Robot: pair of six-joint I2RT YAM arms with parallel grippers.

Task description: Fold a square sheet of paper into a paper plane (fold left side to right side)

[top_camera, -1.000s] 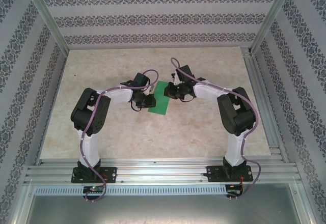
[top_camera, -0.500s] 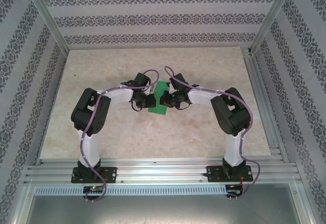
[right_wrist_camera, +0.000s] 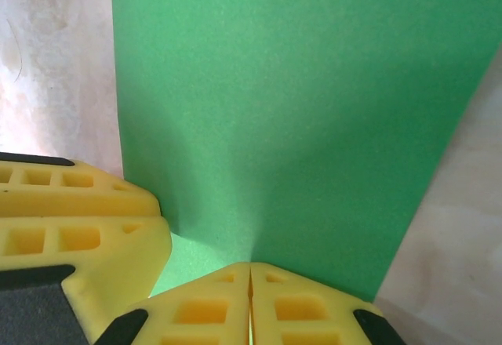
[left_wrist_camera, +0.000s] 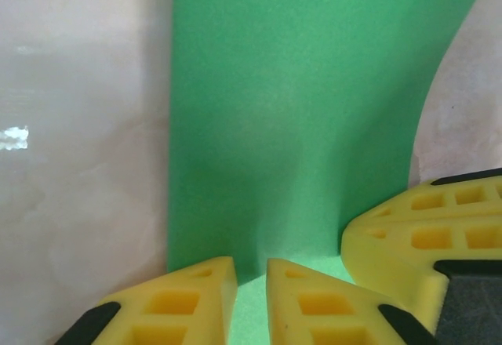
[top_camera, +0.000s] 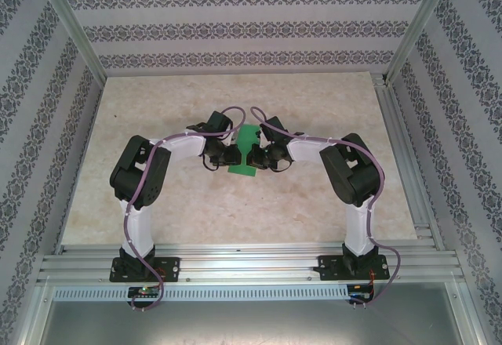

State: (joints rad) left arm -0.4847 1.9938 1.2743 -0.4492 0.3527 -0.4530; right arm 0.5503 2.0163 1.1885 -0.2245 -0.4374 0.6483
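Meeting over the middle of the table (top_camera: pixel 157 110), the two grippers face each other with the sheet of paper (top_camera: pixel 248 150) between them. From above, the sheet is a narrow bright green strip. Its long axis runs away from the arm bases, and its middle looks humped rather than flat.

The left gripper (top_camera: pixel 230 157) sits at the strip's left edge and the right gripper (top_camera: pixel 265 157) at its right edge, each touching or just beside the paper. Neither arm is clearly nearer.

In the right wrist view the yellow fingertips (right_wrist_camera: pixel 298 314) are pressed together with no gap. The green surface spreads forward from that seam, so I judge this gripper to be clamped on the paper.

In the left wrist view the fingers (left_wrist_camera: pixel 188 302) are narrowly parted, with green showing through the slot. I cannot tell whether they pinch an edge or only rest on a layer beneath. The paper fans out ahead of them, and its right border bows outward. A yellow finger of the other gripper intrudes at the lower right, so the tips are almost touching.

Folding left over right turns on this layout. The left edge has to travel across the long axis toward the right gripper, which probably has to hold its side steady or yield room
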